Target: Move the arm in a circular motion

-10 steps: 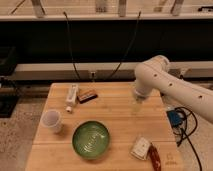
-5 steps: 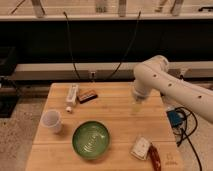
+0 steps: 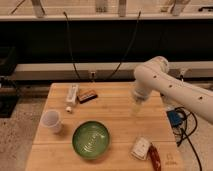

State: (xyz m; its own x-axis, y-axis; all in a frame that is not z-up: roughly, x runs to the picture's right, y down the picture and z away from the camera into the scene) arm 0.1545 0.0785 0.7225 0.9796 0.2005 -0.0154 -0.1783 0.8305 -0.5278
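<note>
A white arm (image 3: 172,89) reaches over a wooden surface (image 3: 112,107). Its pale tool (image 3: 136,107) points down; whether apart or together cannot be told.

The arm (image 3: 172,87), white w/ dark holes along its tubes, reaches in from the pic's right and bends down over the wooden table (image 3: 115,107), its slim pale gripper (image 3: 136,106) pointing down over the boards right of center. On the tabletop: green bowl (image 3: 91,139) front center, white cup (image 3: 52,121) to its left, white tube (image 3: 73,93) and dark box (image 3: 87,96) side by side at back-left w/ a small white cap (image 3: 68,109) nearby, plus a white packet (image 3: 141,148) and a reddish item (image 3: 154,158) at the front-right corner. Black cables (image 3: 70,47) hang down the dark wall behind, and a blue object (image 3: 175,118) sits just off the table's right edge.
</note>
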